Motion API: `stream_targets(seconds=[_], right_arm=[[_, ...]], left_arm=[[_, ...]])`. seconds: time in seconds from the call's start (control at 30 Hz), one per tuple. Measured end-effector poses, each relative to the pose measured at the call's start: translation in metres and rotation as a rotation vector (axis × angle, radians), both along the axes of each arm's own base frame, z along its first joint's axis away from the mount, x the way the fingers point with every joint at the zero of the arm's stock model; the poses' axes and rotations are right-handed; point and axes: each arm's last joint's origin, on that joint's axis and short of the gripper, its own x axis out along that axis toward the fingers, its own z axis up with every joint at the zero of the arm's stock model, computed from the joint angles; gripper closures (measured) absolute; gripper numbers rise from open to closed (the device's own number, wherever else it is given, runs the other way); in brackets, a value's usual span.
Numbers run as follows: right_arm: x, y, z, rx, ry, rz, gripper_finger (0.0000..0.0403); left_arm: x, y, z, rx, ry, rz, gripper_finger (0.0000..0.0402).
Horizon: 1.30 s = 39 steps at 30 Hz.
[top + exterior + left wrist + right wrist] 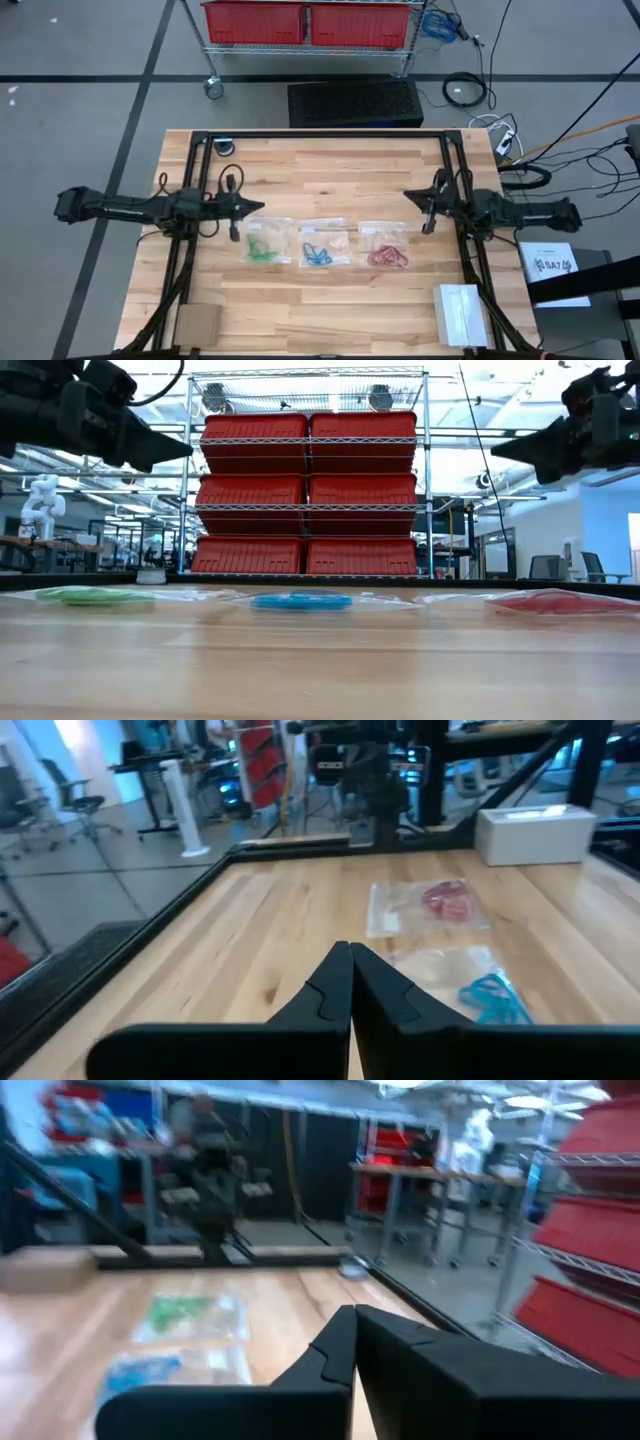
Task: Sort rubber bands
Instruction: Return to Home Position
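Closest to the front edge of the table [330, 300] there's a flat cardboard box [197, 322] on the left corner and a white box [460, 312] on the right. Past those, mid-table, three clear zip bags [323, 241] lie in a row: green rubber bands [264, 249] in the left one, blue rubber bands [317, 254] in the middle, red rubber bands [387, 257] on the right. A bit further back, the left gripper [255, 207] and right gripper [412, 196] hang above the wood, both with fingers pressed together, holding nothing. Way behind is a wire rack [305, 480] of red bins [255, 490].
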Motion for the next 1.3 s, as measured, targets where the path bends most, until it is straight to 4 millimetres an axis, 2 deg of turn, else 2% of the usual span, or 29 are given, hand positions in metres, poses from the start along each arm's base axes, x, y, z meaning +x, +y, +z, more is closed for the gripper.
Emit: stream_targets(seconds=[0.2,0.43,0.67,0.77,0.87,1.0,1.13,1.3], right_arm=[[-0.005,-0.004,0.016,-0.008,-0.012,0.034,0.0403],[-0.013,-0.004,0.033,-0.003,0.043,0.032,0.0403],[-0.007,-0.004,0.02,-0.007,0.015,0.061,0.0403],[-0.001,-0.004,0.004,-0.002,-0.052,0.061,0.0403],[0.001,-0.005,-0.004,0.028,0.032,0.05,0.0403],[0.001,-0.006,-0.005,0.032,0.047,0.04,0.0403],[0.001,-0.006,-0.005,-0.054,0.075,0.014,0.0403],[0.003,-0.007,-0.007,-0.079,0.101,-0.027,0.0403]], left_arm=[[-0.01,0.001,0.0,-0.001,0.006,-0.005,0.0397],[-0.036,0.0,0.005,-0.001,-0.075,0.02,0.0397],[-0.038,0.001,-0.005,0.015,-0.018,0.118,0.0397],[-0.038,0.001,-0.004,0.032,-0.024,0.142,0.0397],[-0.038,0.001,-0.001,0.052,-0.058,0.142,0.0397],[-0.037,0.003,0.0,0.082,-0.09,0.198,0.0397],[-0.037,0.006,-0.009,0.084,-0.056,0.332,0.0397],[-0.036,0.008,-0.012,-0.048,-0.078,0.404,0.0397]])
